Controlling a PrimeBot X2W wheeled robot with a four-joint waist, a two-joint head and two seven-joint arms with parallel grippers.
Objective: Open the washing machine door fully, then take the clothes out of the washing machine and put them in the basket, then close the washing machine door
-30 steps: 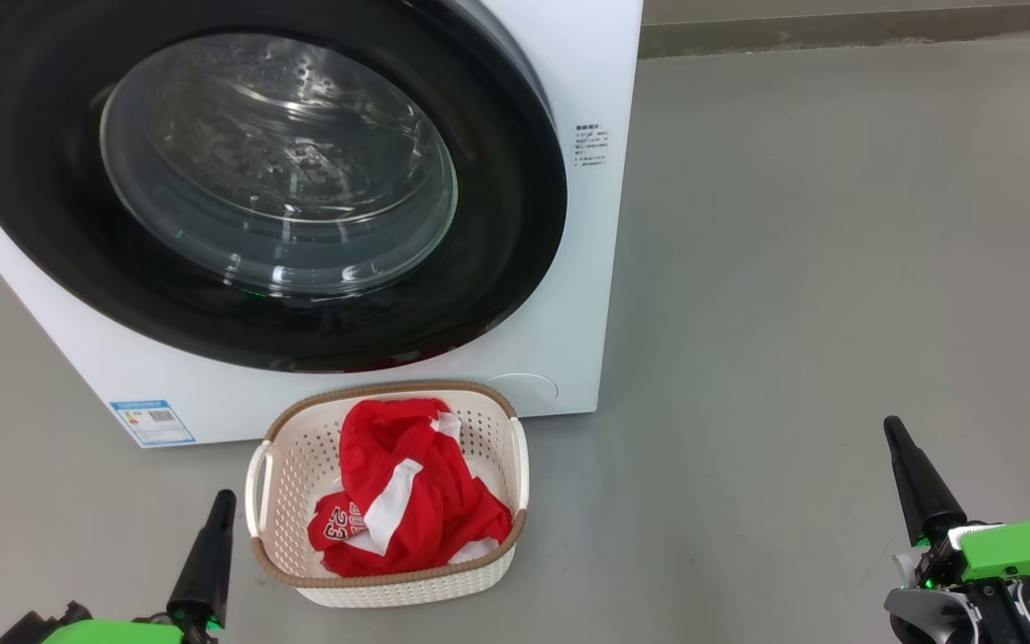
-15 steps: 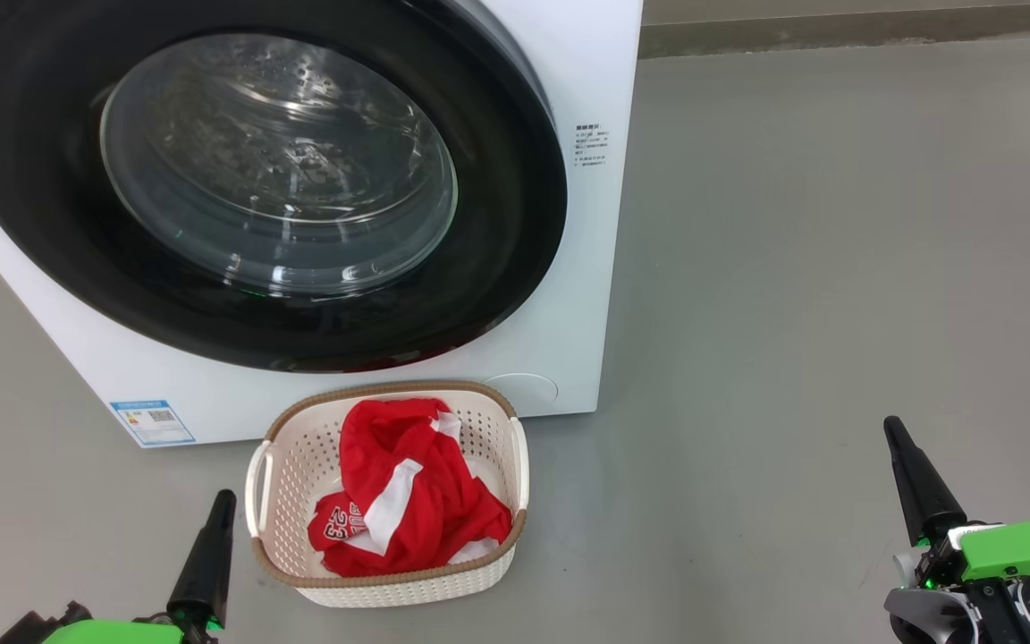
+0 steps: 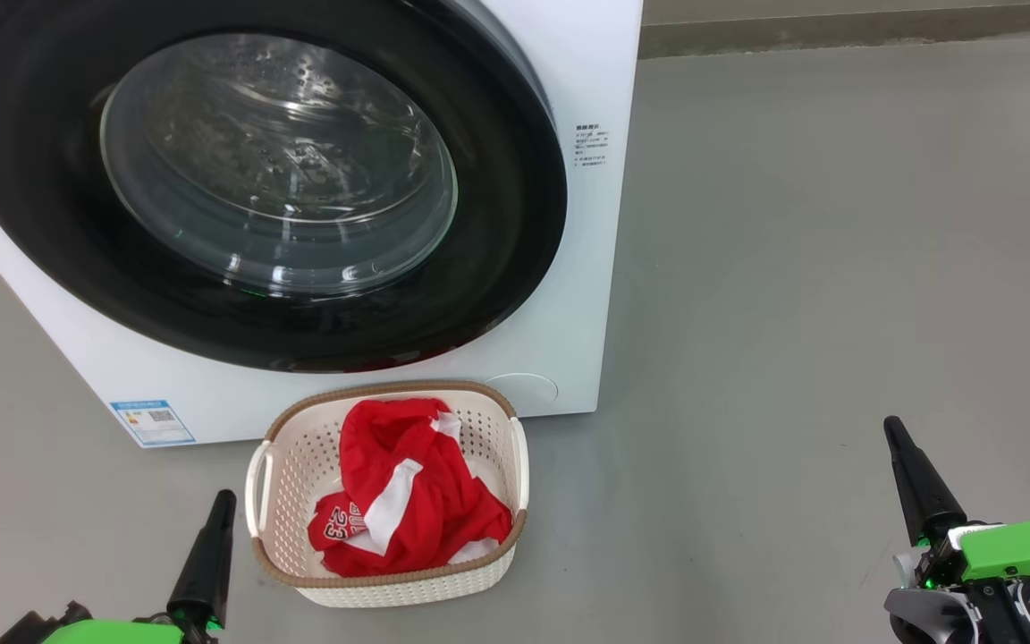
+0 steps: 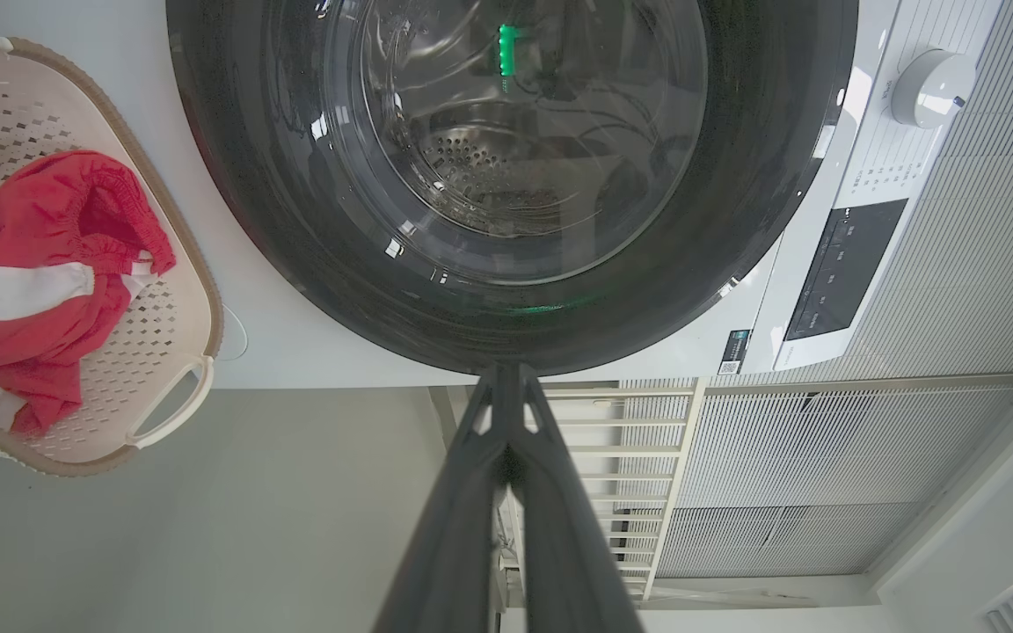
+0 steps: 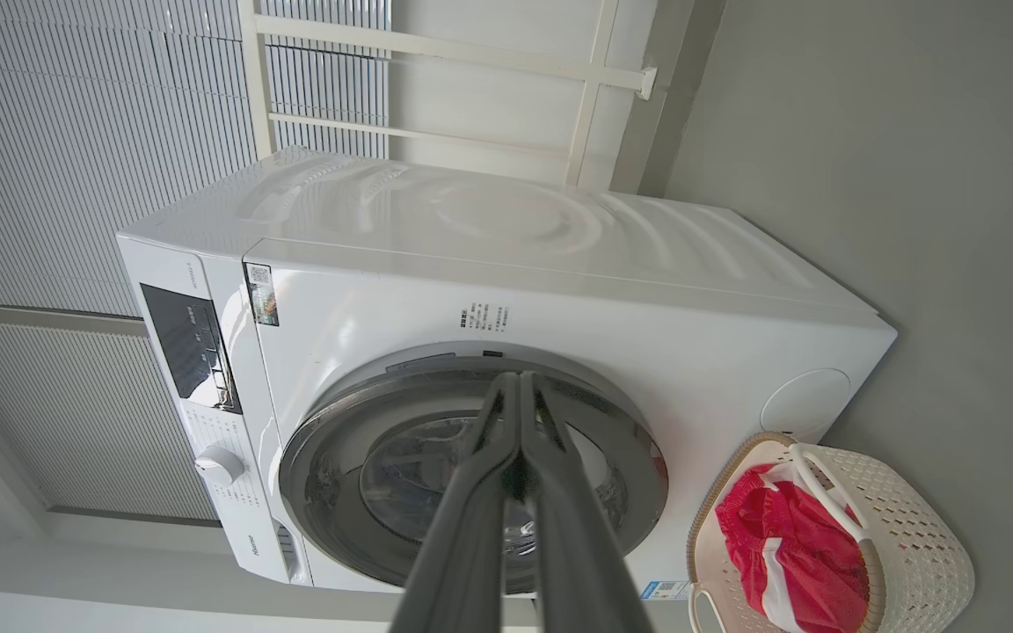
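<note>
Left of the basket [image 3: 390, 387], the left gripper [image 3: 224, 499] is held level well above the floor [image 3: 792, 313], its two dark fingers pressed together on nothing. Behind the basket and up to its left, the washing machine door [image 3: 265, 179] lies against the front of the washing machine [image 3: 586, 268]. It looks flush, though whether the latch has caught I cannot tell from these angles. The drum seen through the glass appears empty, and the clothes [image 3: 408, 501] sit heaped inside the basket, so the task reads as finished. The only care left would be a check on the door. If it needs seating, a flat push on the black rim rather than the bulging glass would serve. The basket stands just in front of the machine and would be in the way of a low reach. A blue label [image 3: 151, 422] is behind its left corner and a round cover [image 3: 524, 389] behind its right. Well to its right, the right gripper [image 3: 892, 429] rests with its fingers closed tight and empty.
</note>
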